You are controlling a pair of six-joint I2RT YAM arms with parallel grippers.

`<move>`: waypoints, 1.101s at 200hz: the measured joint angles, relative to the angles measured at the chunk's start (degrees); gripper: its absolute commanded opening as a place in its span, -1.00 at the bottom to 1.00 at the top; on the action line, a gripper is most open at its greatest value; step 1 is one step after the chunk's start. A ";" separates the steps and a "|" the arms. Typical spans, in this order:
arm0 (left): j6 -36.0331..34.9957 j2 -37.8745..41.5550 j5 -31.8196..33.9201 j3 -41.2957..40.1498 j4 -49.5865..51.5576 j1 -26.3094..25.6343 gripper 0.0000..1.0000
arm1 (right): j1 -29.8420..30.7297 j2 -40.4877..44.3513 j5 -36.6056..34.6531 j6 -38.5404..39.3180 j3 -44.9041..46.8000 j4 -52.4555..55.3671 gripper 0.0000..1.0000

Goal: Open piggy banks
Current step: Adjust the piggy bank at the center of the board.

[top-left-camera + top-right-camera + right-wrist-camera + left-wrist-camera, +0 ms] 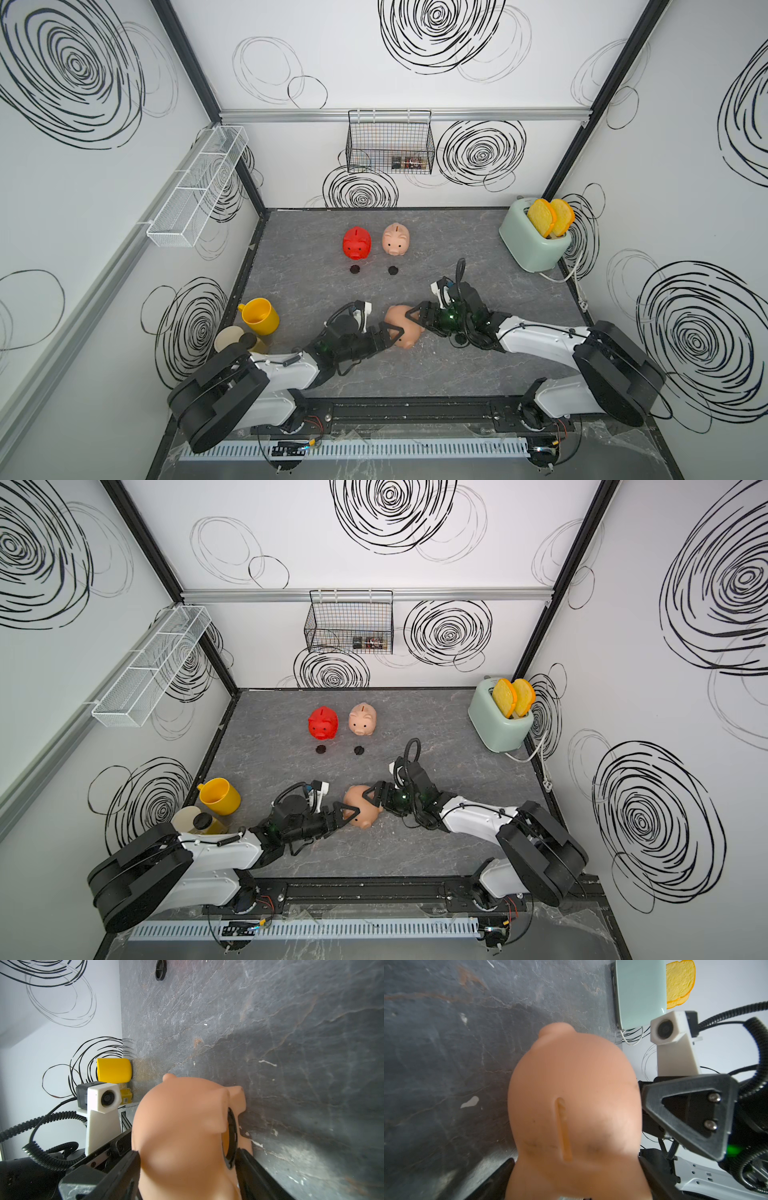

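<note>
Right claw (187, 1159) clamps the tan pig (397, 316), one jaw beside the black plug (230, 1136). Whether the left claw (575, 1167), straddling its slotted back, grips I cannot tell. Likely one steadies while the other pries. Glossy and scuffed, it lies sideways, mid-front on the counter (457, 374). Behind stand the red pig (356, 244) and pink pig (395, 240), loose plugs (354, 269) before them.

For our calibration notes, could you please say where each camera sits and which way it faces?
Top views: high in front, looking down on the table; left gripper and right gripper show.
Left wrist: behind the left jaws, facing the coin slot of the peach piggy bank; right gripper shows.
Right wrist: behind the right jaws, facing its belly plug.
Shared: both wrist views see that pig.
</note>
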State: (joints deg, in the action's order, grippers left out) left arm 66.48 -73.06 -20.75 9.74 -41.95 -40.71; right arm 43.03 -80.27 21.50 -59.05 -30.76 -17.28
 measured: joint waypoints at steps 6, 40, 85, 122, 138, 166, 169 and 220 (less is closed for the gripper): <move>-0.02 0.00 0.00 0.00 0.00 0.00 0.69 | 0.00 0.00 0.00 0.00 0.00 0.00 0.51; 0.00 0.07 -0.02 -0.02 0.02 0.00 0.56 | 0.07 0.00 -0.02 0.00 0.00 0.00 0.51; -0.11 0.39 -0.22 -0.11 0.31 0.35 0.42 | 0.24 0.00 -0.17 0.00 -0.04 -0.02 0.51; -0.42 1.49 -0.24 -0.68 0.83 0.70 0.36 | 0.37 0.00 -0.28 0.00 -0.04 -0.02 0.51; -0.50 2.45 -0.37 -0.96 1.60 0.92 0.33 | 0.44 0.00 -0.26 0.02 -0.07 0.00 0.55; -1.33 4.42 -0.46 -0.96 3.98 1.57 0.29 | 0.44 0.04 -0.39 0.37 -0.13 0.52 0.73; -1.51 4.66 -0.48 -0.96 4.33 1.64 0.28 | 0.44 0.04 -0.42 0.44 -0.13 0.55 0.75; -4.44 6.43 -0.66 0.63 9.46 2.97 0.27 | 0.44 4.09 -2.10 2.64 -0.09 6.14 0.89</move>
State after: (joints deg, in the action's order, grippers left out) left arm 62.04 -66.63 -21.41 10.37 -32.49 -37.74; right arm 43.46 -76.18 19.40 -56.40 -30.85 -11.14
